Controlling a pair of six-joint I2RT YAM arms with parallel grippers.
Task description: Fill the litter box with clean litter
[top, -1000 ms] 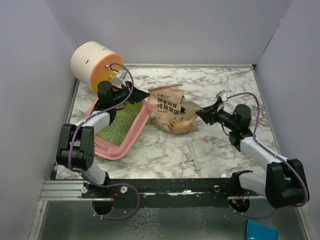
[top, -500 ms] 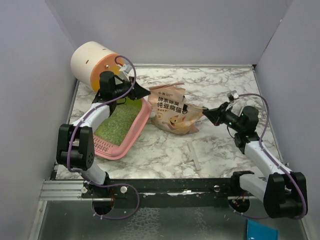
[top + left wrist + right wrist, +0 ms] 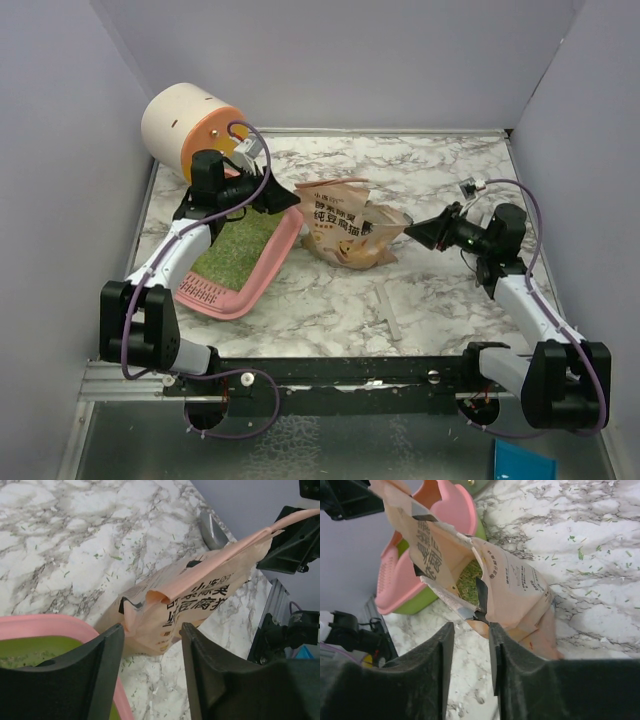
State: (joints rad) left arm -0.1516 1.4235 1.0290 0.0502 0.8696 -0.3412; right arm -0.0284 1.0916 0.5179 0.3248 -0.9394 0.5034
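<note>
The pink litter box [image 3: 275,262] lies at the left, with greenish clean litter [image 3: 238,250] spread over its bottom. A tan paper bag [image 3: 345,228] stands beside its right rim, mouth torn open, with more litter [image 3: 468,582] showing inside. My left gripper [image 3: 285,198] hovers over the box's far right corner, just left of the bag's top edge. In the left wrist view its fingers [image 3: 102,655] stand open with nothing between them, the bag [image 3: 200,597] beyond. My right gripper [image 3: 421,233] is open, just off the bag's right edge [image 3: 470,612].
A cream-and-orange cylinder [image 3: 185,125] lies on its side behind the litter box. A short white strip [image 3: 390,310] lies on the marble in front of the bag. Loose green granules [image 3: 580,554] are scattered on the table. Walls close in left, back and right.
Both grippers were shut on the bag's top edges and have opened and let go. The right arm has drawn back to the right. The bag has settled with its mouth open.
</note>
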